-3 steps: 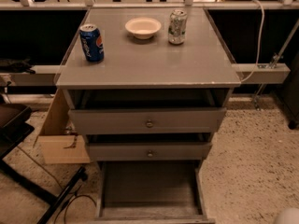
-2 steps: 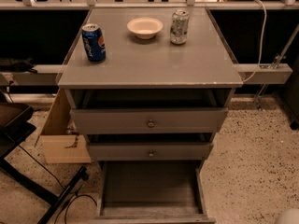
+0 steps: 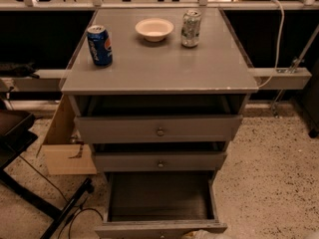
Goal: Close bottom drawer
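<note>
The bottom drawer (image 3: 159, 197) of the grey cabinet is pulled far out toward me. Its plain grey inside shows, and its slim front panel (image 3: 149, 229) lies at the frame's bottom edge. The mid-sized drawer (image 3: 159, 161) and the tallest drawer (image 3: 158, 128) above it stand slightly out, each with a small round knob. Only a pale bit of my gripper (image 3: 201, 234) shows at the bottom edge, right by the bottom drawer's front panel, just right of its middle.
On the cabinet top (image 3: 159, 68) stand a blue Pepsi can (image 3: 100, 45), a white bowl (image 3: 154, 29) and a silver-green can (image 3: 190, 28). A cardboard box (image 3: 65, 148) leans at the cabinet's left. A black chair base and cable (image 3: 60, 210) lie at lower left. Speckled floor (image 3: 269, 183) lies to the right.
The pale shape that sat in the lower right corner now shows at the bottom edge by the bottom drawer's front. The bottom drawer's front panel now shows more fully; the cabinet and other drawers look unchanged.
</note>
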